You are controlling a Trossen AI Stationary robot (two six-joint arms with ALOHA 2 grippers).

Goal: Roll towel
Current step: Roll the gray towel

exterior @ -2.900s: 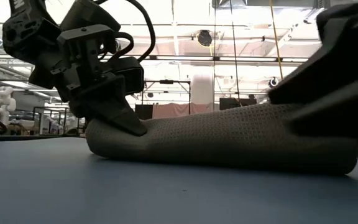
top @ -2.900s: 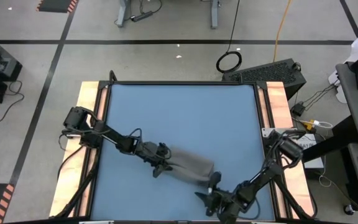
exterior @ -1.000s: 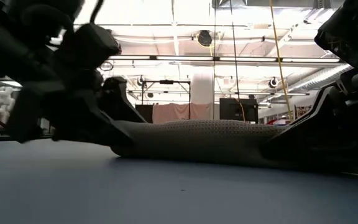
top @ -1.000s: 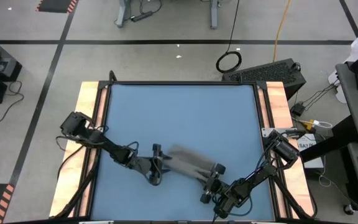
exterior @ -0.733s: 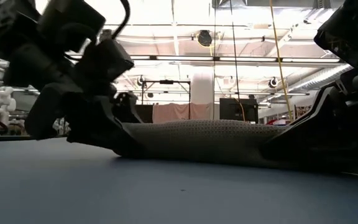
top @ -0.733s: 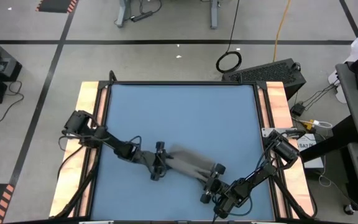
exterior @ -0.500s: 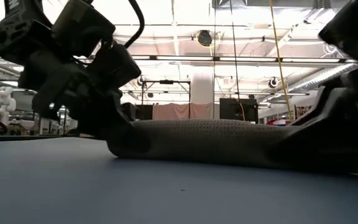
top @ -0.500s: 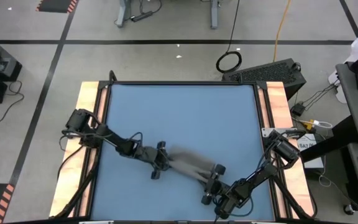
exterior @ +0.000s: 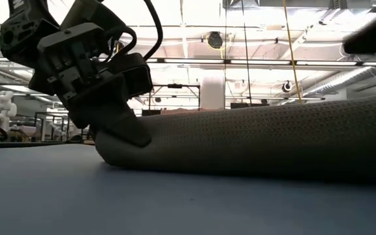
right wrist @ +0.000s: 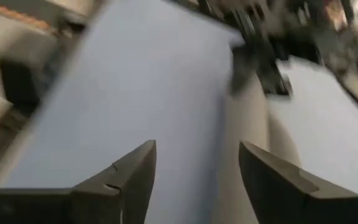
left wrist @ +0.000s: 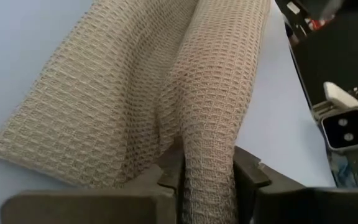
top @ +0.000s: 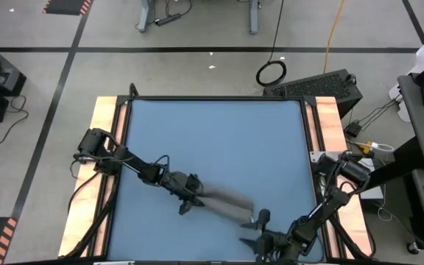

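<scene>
The grey-brown towel [top: 227, 203] lies as a long roll near the blue table's near edge, slanting from left to right; in the left wrist view a looser flap [left wrist: 79, 112] spreads on the table beside the roll. My left gripper [top: 192, 195] is shut on the roll's left end. My right gripper [top: 257, 224] stands open just off the roll's right end, toward the near edge, with nothing between its fingers [right wrist: 135, 171]; the roll [right wrist: 247, 130] shows ahead of it. My left gripper pinches the left end of the rolled part [left wrist: 209, 168] between its two fingers [left wrist: 169, 177], several layers of cloth bunched in the gap. The fingers come from the table's left, slanting down, along the roll. That end sits low on the table [exterior: 119, 156] and the rest lies on the surface.
The blue tabletop [top: 212, 140] stretches bare behind the towel toward the far edge. Wooden rails [top: 107, 147] run along both sides. A dark case [top: 322, 85] and a cable loop [top: 271, 72] lie on the floor beyond the far right corner.
My left gripper has rolled about its wrist and taken hold of the towel's left end. My right gripper has opened, let go of the towel's right end and drawn up and back toward the near edge. The roll's right end has shifted a little toward the near edge.
</scene>
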